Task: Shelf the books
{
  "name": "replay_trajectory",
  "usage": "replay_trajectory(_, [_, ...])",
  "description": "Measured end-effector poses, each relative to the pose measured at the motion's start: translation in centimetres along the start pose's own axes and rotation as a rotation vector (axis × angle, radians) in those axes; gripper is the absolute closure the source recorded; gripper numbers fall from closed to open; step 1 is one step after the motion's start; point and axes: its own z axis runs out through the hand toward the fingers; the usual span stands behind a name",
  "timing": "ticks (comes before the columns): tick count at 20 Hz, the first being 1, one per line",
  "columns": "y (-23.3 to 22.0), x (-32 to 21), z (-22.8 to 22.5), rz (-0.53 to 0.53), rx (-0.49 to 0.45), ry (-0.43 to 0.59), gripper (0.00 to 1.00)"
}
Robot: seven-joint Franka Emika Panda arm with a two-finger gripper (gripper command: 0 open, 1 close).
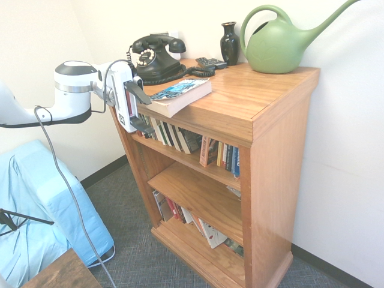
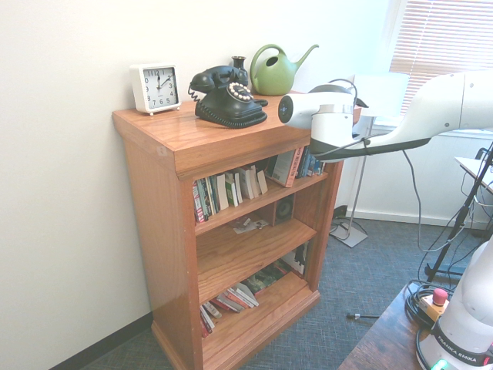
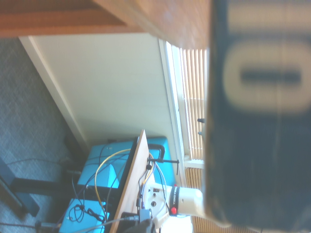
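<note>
Approach step: gripper (image 1: pixel 139 109) at the bookcase (image 1: pixel 273 174) top's edge, jaws apart, nothing held. Book (image 1: pixel 180 95) lies flat, overhanging. Next: straddle it and clamp.

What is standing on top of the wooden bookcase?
On the bookcase top: a black telephone, a dark vase, a green watering can, a white clock, and the paperback book lying flat at the front edge. The arm hides part of the top in the second exterior view.

blue-teal book (image 1: pixel 180 95), green watering can (image 1: pixel 282 42), black telephone (image 1: pixel 155 57)
</note>
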Motion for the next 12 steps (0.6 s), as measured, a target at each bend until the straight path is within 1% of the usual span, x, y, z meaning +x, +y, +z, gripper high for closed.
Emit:
replay_trajectory(6, [-2.3,1.1,-1.5,0.004,0.024,0.047,0.00])
replay_trajectory(12, [-2.4,1.9,-1.2,0.017,0.030,0.061,0.00])
